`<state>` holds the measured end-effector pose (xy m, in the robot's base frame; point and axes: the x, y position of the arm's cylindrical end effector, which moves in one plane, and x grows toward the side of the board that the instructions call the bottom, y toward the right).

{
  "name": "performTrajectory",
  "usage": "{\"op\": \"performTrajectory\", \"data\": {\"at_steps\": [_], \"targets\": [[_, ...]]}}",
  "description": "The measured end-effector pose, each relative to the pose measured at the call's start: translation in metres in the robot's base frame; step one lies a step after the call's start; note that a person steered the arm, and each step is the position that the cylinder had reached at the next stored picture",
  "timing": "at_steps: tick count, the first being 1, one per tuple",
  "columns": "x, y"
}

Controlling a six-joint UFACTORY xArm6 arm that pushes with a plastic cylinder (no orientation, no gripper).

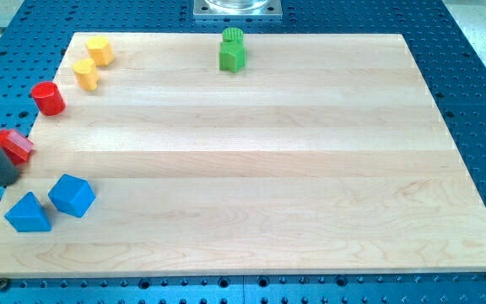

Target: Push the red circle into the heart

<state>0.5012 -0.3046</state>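
Note:
The red circle (48,98), a short cylinder, stands near the board's left edge. Two yellow blocks lie up and right of it: the nearer one (85,73) looks like the heart, and the other (99,50) sits by the top left corner. My dark rod comes in from the view's left edge, and my tip (3,181) rests at the board's left edge. It is touching or almost touching a second red block (15,145), probably a star. My tip is below and left of the red circle, with this red block between them.
A blue cube (72,195) and a blue triangle (28,213) lie at the lower left, just right of and below my tip. Two green blocks, one (233,35) behind the other (232,57), stand at the top middle. The wooden board (268,169) lies on a blue perforated table.

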Motion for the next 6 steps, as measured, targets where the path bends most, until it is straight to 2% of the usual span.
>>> {"op": "performTrajectory", "data": {"at_steps": [1,2,3,4,5,6], "targets": [[-0.035,0.001],[-0.043,0.007],[-0.070,0.010],[-0.117,0.006],[-0.144,0.006],[-0.154,0.009]]}}
